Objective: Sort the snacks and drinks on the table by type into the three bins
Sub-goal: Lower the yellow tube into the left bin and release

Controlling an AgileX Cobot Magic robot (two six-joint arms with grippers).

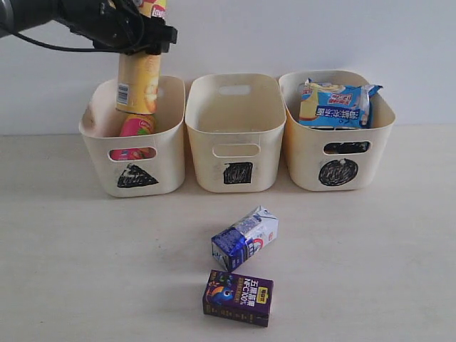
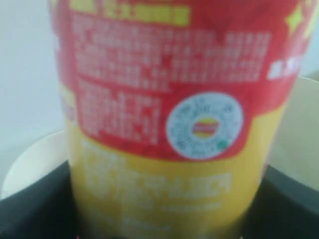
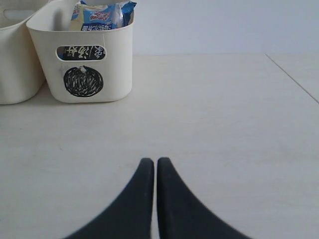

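Note:
My left gripper (image 1: 146,32) is shut on the yellow chip tube (image 1: 137,82), holding it upright with its lower end inside the triangle bin (image 1: 164,160). The tube (image 2: 164,124) fills the left wrist view. A pink chip tube (image 1: 135,128) lies in that same bin. The square bin (image 1: 235,146) stands in the middle. The circle bin (image 1: 313,153) holds a blue-white bag (image 1: 335,103). Two drinks lie on the table in front: a blue-and-white carton (image 1: 244,238) on its side and a dark purple box (image 1: 238,297). My right gripper (image 3: 155,162) is shut on nothing, low over the table.
The three bins stand in a row against a white wall. In the right wrist view the circle bin (image 3: 117,64) is ahead and off to one side, with bare tabletop (image 3: 224,124) between it and the gripper.

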